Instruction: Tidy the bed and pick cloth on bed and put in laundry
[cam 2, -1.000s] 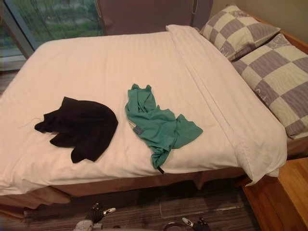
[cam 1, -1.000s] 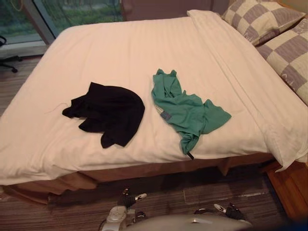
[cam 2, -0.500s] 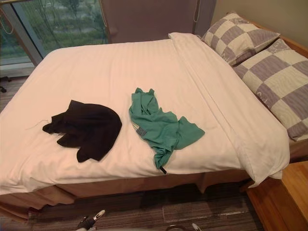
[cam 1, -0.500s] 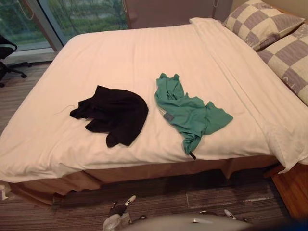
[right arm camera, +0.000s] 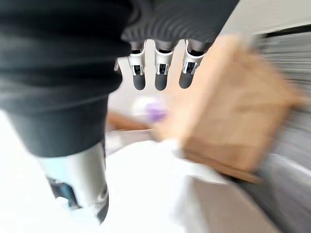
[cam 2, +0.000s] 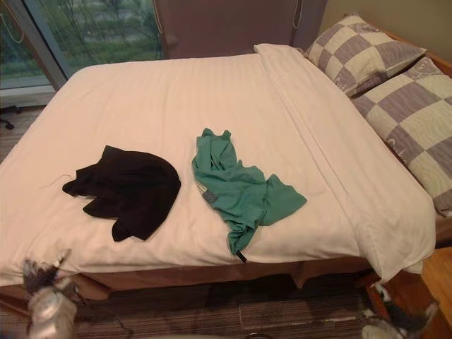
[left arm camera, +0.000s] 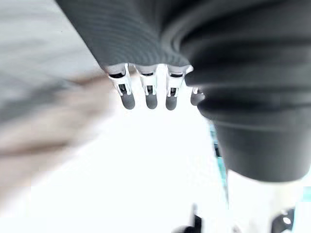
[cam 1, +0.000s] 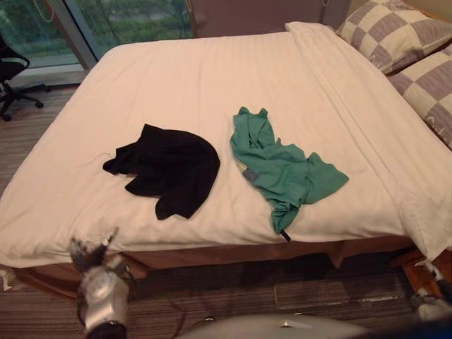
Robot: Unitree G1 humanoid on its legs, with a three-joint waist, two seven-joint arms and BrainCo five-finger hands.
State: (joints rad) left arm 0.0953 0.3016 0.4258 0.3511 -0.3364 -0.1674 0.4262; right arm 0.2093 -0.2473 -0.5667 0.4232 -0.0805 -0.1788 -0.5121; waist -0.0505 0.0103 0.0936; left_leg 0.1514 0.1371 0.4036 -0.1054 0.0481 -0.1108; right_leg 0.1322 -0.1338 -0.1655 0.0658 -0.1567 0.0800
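Before you there is a bedroom: a wide bed (cam 1: 198, 78) with a smooth white cover fills most of the head views, and it stands on a grey striped carpet (cam 1: 311, 286). Behind the far side of the bed is a window (cam 1: 127, 18) with green outside, and a black office chair (cam 1: 10, 74) stands off the bed's far left corner. Two checked pillows (cam 2: 385, 67) lie at the right end of the bed, one beside the other.

The two cloths both lie on the bed, in its near half. The black cloth (cam 1: 166, 169) is bunched left of the bed's middle. The green cloth (cam 1: 282, 169) lies right of the middle, and its lowest tip hangs just over the bed's near edge. The two are near each other but do not touch.

Your left hand (cam 1: 95, 256) is raised before the bed's near left corner, low by the edge. Its fingers (left arm camera: 151, 92) are straight in a row and it has nothing in it. Your right hand (cam 2: 397, 318) is down by the bed's near right corner, next to what seems to be a wooden ledge (cam 2: 439, 272); the view there is smeared. Its fingers (right arm camera: 160, 73) are also stretched out and empty. Neither hand touches the bed or a cloth.
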